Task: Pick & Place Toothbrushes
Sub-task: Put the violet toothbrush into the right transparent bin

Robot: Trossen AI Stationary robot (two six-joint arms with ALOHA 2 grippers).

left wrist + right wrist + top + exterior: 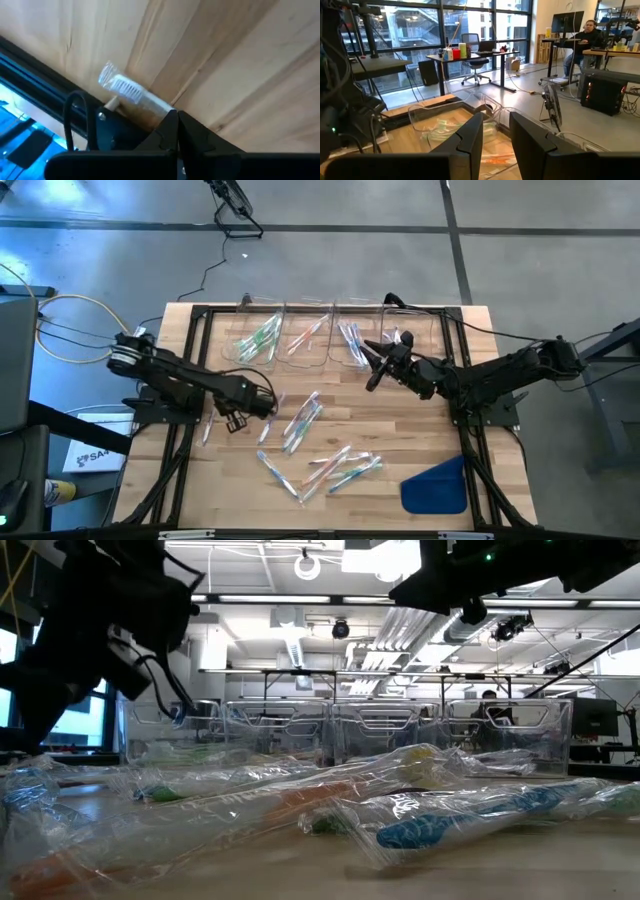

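Down on the wooden table (pixel 400 435), at its left side, we see the left gripper (pixel 238 420) low over the boards with its fingers (pixel 170 131) pressed together, and a clear-wrapped toothbrush (pixel 131 93) lies on the table beside them, bristle end showing in the wrist view, but it has no hold of that one. Around it we have loose toothbrushes (pixel 318 452) scattered across the middle of the table, wrapped in clear film, with green, blue and orange colouring. Along the far edge stand clear bins (pixel 305 335), side by side, and some hold brushes. Over on the right, we spot the right gripper (pixel 382 365) raised above the bins, its fingers (pixel 465 140) parted with a plain gap between them and nothing in it. Near the front right corner lies a blue flat piece (pixel 437 487).
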